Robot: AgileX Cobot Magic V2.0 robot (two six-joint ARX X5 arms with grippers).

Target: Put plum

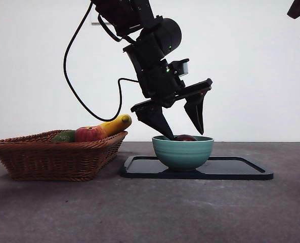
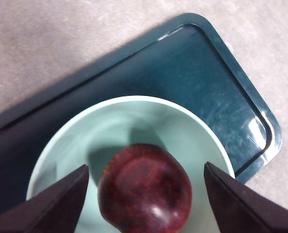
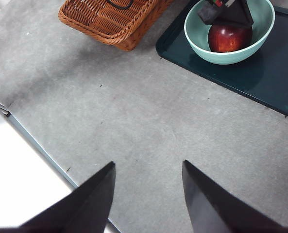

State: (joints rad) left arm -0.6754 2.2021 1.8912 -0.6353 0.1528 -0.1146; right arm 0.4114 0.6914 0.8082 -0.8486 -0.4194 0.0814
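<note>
Plum point(image 2: 144, 188): resting in bowl point(image 2: 110, 116), directly between spread, non-touching jaws of left gripper point(image 2: 144, 194). Right gripper point(image 3: 148, 194): released, well apart.

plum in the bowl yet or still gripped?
In the bowl: the plum rests inside it, left gripper jaws spread clear on either side.

Looks like a robot lab test setup, not a home. Bare white wall point(image 1: 251, 76) behind, plain grey bench point(image 1: 139, 212) with staged props only: wicker basket point(image 1: 53, 157) of fruit, dark tray point(image 1: 230, 169), green bowl point(image 1: 182, 152). Cabled black arm point(image 1: 150, 55) with status LEDs overhead. Bench edge in the right wrist view possibly a metal frame; too blurred to confirm.
</note>
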